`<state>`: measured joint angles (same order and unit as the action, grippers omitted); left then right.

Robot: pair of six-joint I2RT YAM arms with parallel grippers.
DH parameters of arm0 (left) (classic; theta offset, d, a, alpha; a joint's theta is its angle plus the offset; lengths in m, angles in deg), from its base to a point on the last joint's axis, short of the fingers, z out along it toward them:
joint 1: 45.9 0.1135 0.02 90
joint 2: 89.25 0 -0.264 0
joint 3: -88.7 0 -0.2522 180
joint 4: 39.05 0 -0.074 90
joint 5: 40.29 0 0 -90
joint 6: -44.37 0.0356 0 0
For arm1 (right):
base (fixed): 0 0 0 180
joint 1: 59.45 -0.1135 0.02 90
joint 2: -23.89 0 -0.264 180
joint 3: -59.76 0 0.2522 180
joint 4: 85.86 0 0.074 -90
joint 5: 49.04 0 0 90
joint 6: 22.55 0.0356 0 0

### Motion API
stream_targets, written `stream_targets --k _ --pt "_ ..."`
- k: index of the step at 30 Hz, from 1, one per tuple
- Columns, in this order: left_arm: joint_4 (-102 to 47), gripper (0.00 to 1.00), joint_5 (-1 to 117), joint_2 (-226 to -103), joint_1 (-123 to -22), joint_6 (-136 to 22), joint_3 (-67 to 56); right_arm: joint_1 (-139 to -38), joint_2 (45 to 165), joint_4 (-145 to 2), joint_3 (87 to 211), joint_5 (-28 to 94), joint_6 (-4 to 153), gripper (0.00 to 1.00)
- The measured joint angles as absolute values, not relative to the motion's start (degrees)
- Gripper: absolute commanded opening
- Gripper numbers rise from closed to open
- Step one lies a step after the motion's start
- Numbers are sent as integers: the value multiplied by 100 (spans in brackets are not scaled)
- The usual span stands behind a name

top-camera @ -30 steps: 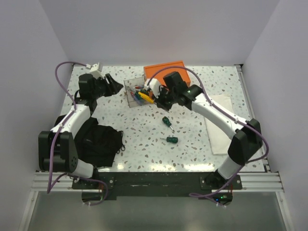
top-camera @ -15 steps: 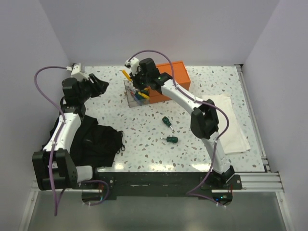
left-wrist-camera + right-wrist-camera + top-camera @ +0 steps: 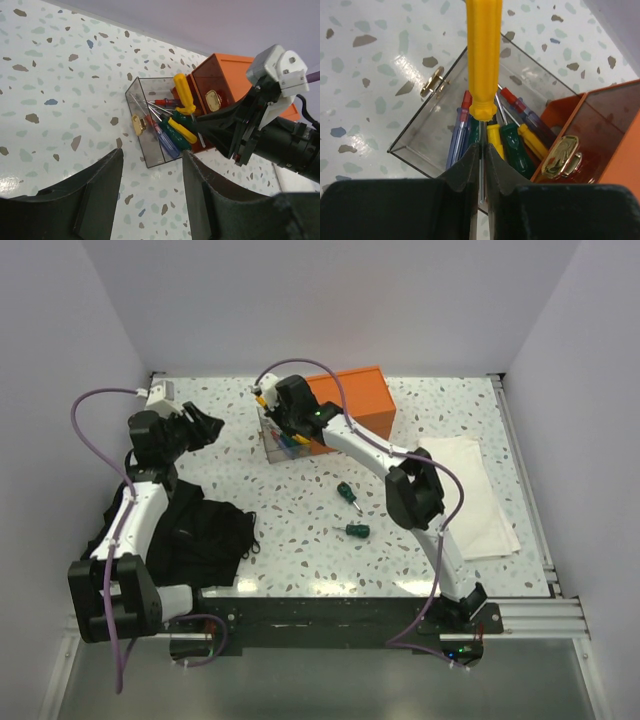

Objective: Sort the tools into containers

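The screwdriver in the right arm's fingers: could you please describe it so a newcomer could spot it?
Find the orange box at the far side; a clear bin of screwdrivers sits beside it. Over that bin, the right arm's fingers pinch the metal shaft of a yellow-handled screwdriver. It alone is held in the air; no other tool is gripped.

The overhead camera views the whole counter [image 3: 300, 530] from 6 o'clock; both wrist cameras share the clear bin [image 3: 142, 145], the right closest.

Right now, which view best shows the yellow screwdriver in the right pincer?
Right wrist: the yellow screwdriver fills the frame, shaft pinched in the right pincer over the clear bin. Left wrist shows it side-on, smaller; top external only a yellow speck.
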<state>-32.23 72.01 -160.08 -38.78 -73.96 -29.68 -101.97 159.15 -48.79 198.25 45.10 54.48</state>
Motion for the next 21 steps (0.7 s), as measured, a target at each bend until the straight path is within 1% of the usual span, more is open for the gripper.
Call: stream_targets --k 1,4,6,9,10,12,13,15,16,17,18,21 --pt "-3263 55 7201 -16025 -3878 -7407 -2981 -10215 15915 -4870 19766 4574 5463 42" --pt "-3477 52 7212 -16202 -3878 -7479 -3020 -10245 15915 -4787 19624 4659 5454 49" --pt "-3582 51 7241 -16480 -3878 -7510 -3016 -10258 15913 -4767 19613 4681 5478 50" --pt "-3603 46 7313 -17079 -3878 -7525 -2911 -10265 15790 -4719 19593 4709 5555 50" --pt "-3617 40 7346 -17291 -3878 -7536 -2863 -10263 15716 -4713 19582 4729 5575 50" --pt "-3667 29 7405 -17667 -3880 -7560 -2784 -10250 15423 -4802 19462 4786 5603 46" --pt "-3693 19 7446 -17815 -3885 -7569 -2736 -10237 15229 -4842 19362 4827 5612 44" --pt "-3743 12 7534 -18077 -3898 -7556 -2570 -10158 14855 -4971 19276 4908 5649 26" --pt "-3796 5 7579 -18195 -3913 -7534 -2461 -10081 14695 -5060 19276 4930 5666 14" --pt "-3829 2 7623 -18279 -3924 -7517 -2365 -9966 14555 -5172 19276 4941 5690 0" --pt "-3857 0 7687 -18381 -3944 -7497 -2231 -9828 14448 -5264 19283 4950 5721 0" --pt "-4056 0 7811 -18670 -4036 -7471 -1879 -9334 14385 -5471 19373 5006 5841 0"
